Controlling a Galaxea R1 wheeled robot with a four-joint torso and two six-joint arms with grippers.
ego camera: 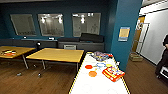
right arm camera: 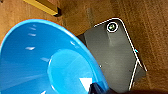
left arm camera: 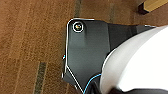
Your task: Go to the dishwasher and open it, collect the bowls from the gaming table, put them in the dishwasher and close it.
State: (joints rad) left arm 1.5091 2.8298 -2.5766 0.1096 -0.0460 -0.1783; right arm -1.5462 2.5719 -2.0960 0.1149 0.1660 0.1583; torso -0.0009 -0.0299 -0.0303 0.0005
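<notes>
Filling much of the right wrist view, a bright blue bowl [right arm camera: 50,62] sits close against the right gripper, which appears to clamp its rim, so two bowls seem collected, with a white one held close at the left gripper. Two more bowls, a red-orange bowl [ego camera: 88,66] and an orange bowl [ego camera: 92,73], lie on the gaming table [ego camera: 82,86], near the middle of its white top, beside a colourful game box [ego camera: 113,73] to their right. Further left stand yellow-topped tables [ego camera: 56,54]. A person [ego camera: 163,60] stands at far right. Whether the left gripper is wide or narrow, I cannot tell. Loading the dishwasher and closing it are, by my judgement, left to do.
</notes>
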